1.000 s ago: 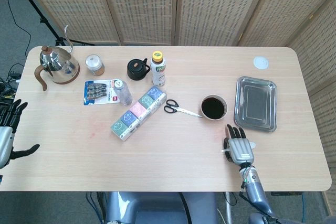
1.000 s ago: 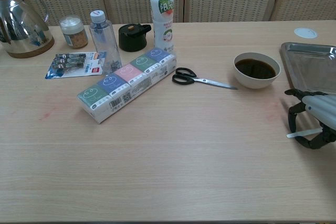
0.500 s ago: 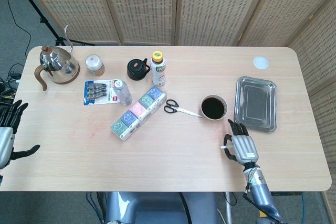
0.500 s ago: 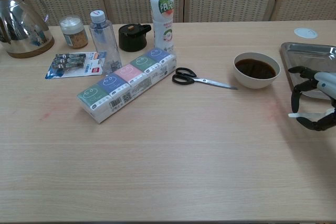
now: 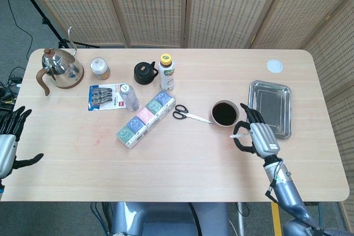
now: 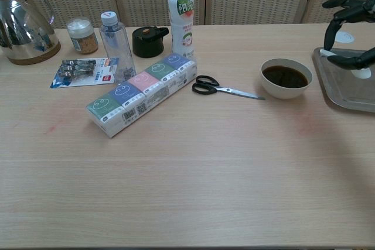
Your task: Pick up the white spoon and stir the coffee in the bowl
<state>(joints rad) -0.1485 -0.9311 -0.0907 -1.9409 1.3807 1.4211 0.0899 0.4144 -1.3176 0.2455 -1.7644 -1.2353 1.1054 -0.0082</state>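
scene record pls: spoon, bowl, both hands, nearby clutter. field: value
spoon: white spoon, held by right hand
right_hand: right hand raised, beside the bowl on the tray side
bowl: white bowl, dark coffee inside, upright on table
spoon_in_coffee: no, not yet
left_hand: left hand at the table's far left edge, fingers spread, holds nothing
tray: metal tray, next to bowl
scissors: scissors, tips pointing at bowl
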